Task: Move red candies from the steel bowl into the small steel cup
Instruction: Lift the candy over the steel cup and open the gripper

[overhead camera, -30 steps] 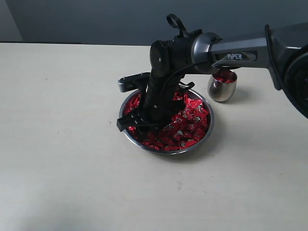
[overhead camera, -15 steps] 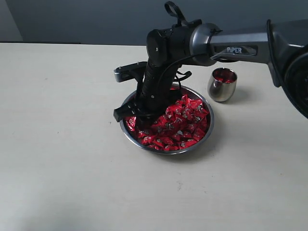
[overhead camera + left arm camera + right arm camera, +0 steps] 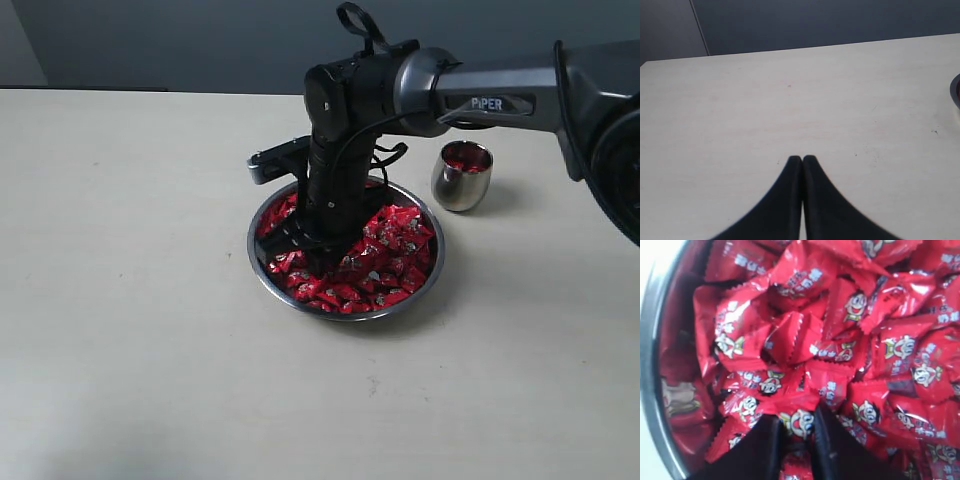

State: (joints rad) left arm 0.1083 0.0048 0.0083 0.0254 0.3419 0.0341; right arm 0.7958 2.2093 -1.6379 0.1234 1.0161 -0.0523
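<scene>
The steel bowl (image 3: 254,255) sits mid-table, heaped with red candies (image 3: 392,250). My right gripper (image 3: 318,246) points down into the bowl's left half, its fingers pushed into the pile. In the right wrist view the right gripper (image 3: 796,420) is shut on one red candy (image 3: 801,424) with a cartoon face, and the bowl's rim (image 3: 649,365) curves beside it. The small steel cup (image 3: 461,186) stands upright behind and to the right of the bowl, with red candies (image 3: 466,158) showing inside. My left gripper (image 3: 802,159) is shut over bare table, holding nothing.
The pale tabletop (image 3: 130,300) spreads around the bowl, with a dark wall behind it. The right arm (image 3: 500,100) reaches in from the right, above the cup. A sliver of the bowl (image 3: 956,91) shows in the left wrist view.
The right gripper shifted within the left part of the bowl and its spread fingers drew together into the candy pile. The left arm's earlier state is not shown.
</scene>
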